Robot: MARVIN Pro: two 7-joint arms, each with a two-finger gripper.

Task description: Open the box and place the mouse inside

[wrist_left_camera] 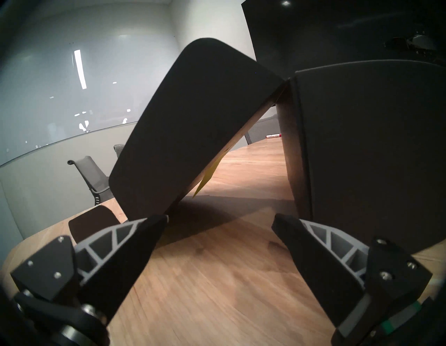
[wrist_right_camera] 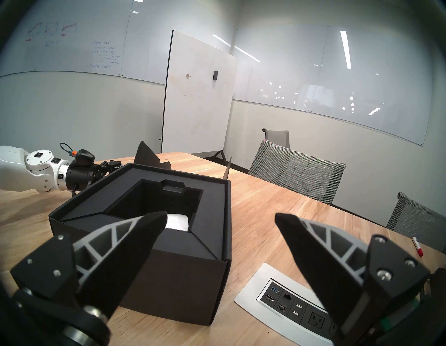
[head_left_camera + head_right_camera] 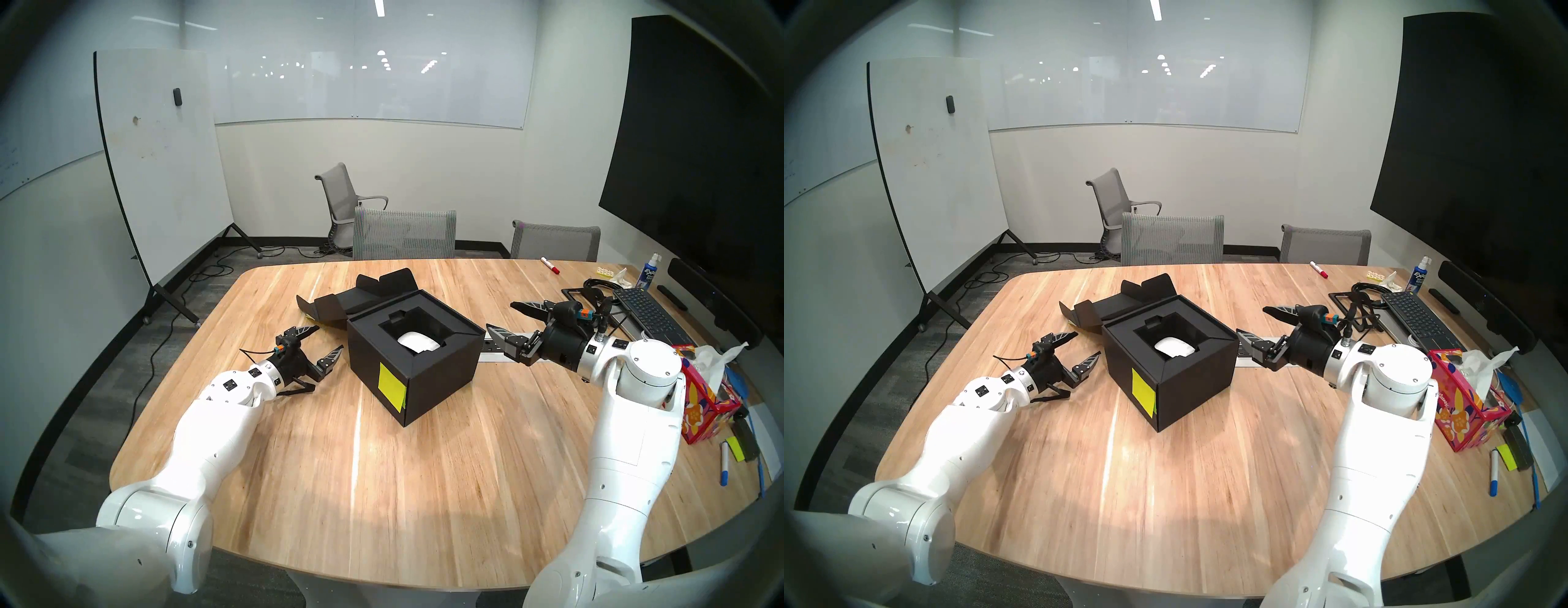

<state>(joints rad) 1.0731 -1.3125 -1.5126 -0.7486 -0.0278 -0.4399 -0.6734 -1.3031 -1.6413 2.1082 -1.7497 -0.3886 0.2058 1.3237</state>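
- Mouse (image 3: 418, 342): small, smooth, glossy white, rounded. Lies in the recessed well of the box insert, long axis running roughly from far-left to near-right in the head view; which end is the front cannot be told.
- Box (image 3: 441, 373): matte black cardboard, cube-like, standing corner-on toward the robot at mid-desk. Lid flap (image 3: 360, 303) thrown open, lying back on the desk behind it, side tabs sticking up.
- Yellow sticky note (image 3: 391, 384) stuck flat on the box's near-left face, beside the corner.
- Left hand (image 3: 316, 346): fingers spread wide, empty, low over the desk just beside the box's left face, not touching.
- Right hand (image 3: 505, 320): fingers spread wide, empty, near the box's right side, above a white power outlet panel (image 2: 277, 297).
- Desk (image 3: 382, 488): pale wood grain, rounded corners.
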